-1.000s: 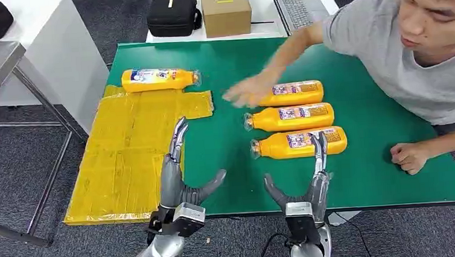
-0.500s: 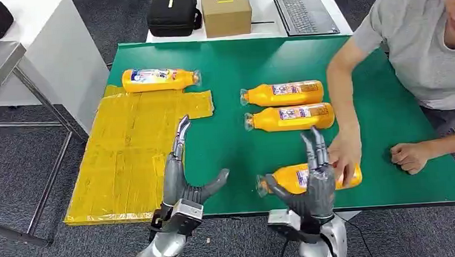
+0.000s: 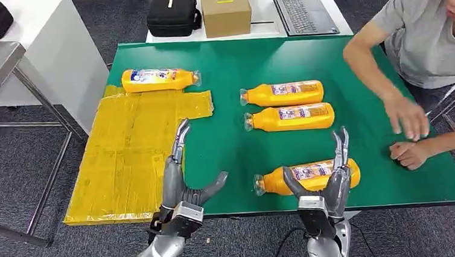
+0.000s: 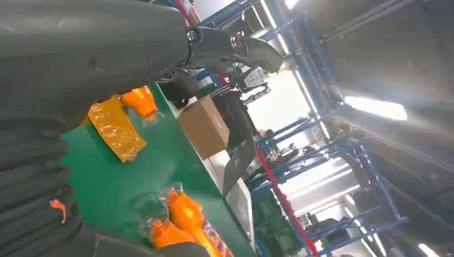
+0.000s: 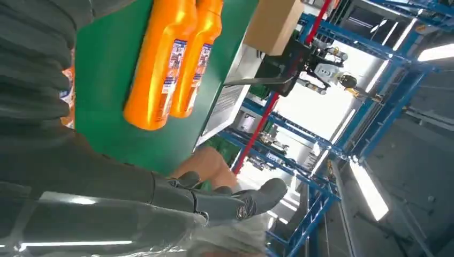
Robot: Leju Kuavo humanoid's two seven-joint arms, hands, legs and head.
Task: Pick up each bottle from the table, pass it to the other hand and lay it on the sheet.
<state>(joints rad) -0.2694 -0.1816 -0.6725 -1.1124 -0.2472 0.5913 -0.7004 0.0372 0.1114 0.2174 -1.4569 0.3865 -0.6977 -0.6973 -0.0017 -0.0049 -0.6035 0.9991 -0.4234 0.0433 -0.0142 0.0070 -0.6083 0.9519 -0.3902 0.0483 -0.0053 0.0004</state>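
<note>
- The near bottle (image 3: pixel 306 175) lies on its side at the lower right of the green table (image 3: pixel 231 134). Its long side runs left to right, a little tilted, and its clear cap points left.
- Two more bottles (image 3: pixel 287 105) lie side by side in the middle right of the picture, long sides left to right, caps to the left.
- A fourth bottle (image 3: pixel 160 79) lies at the upper left, at the top edge of the yellow sheet (image 3: pixel 124 160), with its cap pointing right.
- A person (image 3: pixel 430 29) leans in from the upper right. One of their hands hangs over the table's right side and the other rests on it.
- A cardboard box (image 3: pixel 225 10), a black bag (image 3: pixel 173 12) and a laptop (image 3: pixel 305 14) sit on the white table behind.
- The right hand (image 3: pixel 329 185) is spread wide, holding nothing. In the picture it overlaps the near bottle, thumb and fingers up. I cannot tell if they touch it.
- The left hand (image 3: pixel 183 180) is spread wide too, holding nothing, at the lower middle by the sheet's right edge.
</note>
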